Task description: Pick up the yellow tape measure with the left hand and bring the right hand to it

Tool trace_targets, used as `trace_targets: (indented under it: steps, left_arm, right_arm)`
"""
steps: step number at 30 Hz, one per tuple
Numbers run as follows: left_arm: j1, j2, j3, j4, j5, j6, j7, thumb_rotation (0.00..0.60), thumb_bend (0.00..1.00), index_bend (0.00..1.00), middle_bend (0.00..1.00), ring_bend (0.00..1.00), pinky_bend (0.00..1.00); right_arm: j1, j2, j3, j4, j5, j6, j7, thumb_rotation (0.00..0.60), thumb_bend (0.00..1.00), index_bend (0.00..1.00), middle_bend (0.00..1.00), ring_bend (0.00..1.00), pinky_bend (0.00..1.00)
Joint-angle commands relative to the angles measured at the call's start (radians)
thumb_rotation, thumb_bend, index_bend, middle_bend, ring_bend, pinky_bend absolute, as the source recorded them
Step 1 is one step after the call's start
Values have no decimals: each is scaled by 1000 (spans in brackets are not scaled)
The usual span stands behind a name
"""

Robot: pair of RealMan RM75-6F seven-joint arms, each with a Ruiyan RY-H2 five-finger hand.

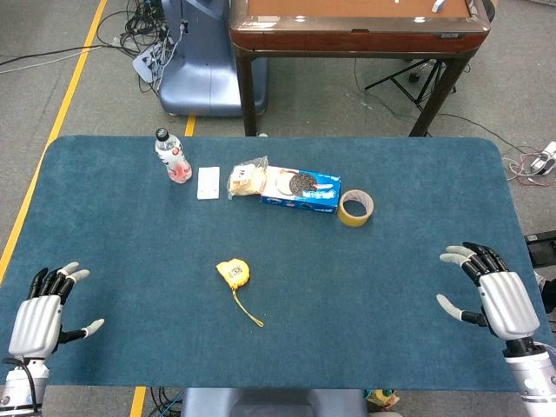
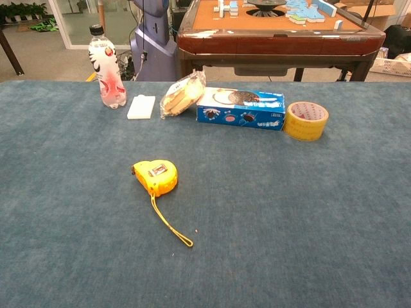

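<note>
The yellow tape measure [image 1: 232, 272] lies flat on the blue table [image 1: 130, 234] near its middle, its yellow wrist strap trailing toward the front edge. It appears again in the chest view as the tape measure [image 2: 155, 176], with the strap loop [image 2: 173, 228] below it. My left hand [image 1: 43, 311] hovers at the front left corner, fingers spread, holding nothing, well left of the tape measure. My right hand [image 1: 491, 293] sits at the front right, fingers apart and empty. Neither hand shows in the chest view.
Along the far side stand a water bottle [image 1: 174, 156], a white block [image 1: 208, 182], a wrapped snack [image 1: 248, 180], a blue cookie box [image 1: 301, 190] and a roll of yellow tape [image 1: 355, 208]. A wooden table [image 1: 356, 30] stands behind.
</note>
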Motion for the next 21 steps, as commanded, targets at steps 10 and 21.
trace_targets:
  steps: [10, 21]
  left_arm:
    - [-104, 0, -21, 30, 37, -181, -74, 600, 54, 237, 143, 106, 0]
    - [-384, -50, -116, 136, -67, -620, -259, 600, 54, 233, 176, 19, 0]
  right_arm:
    - [7, 19, 17, -25, -4, 15, -27, 600, 315, 297, 242, 150, 142]
    - [3, 25, 14, -42, 15, 7, -50, 600, 315, 297, 242, 150, 142]
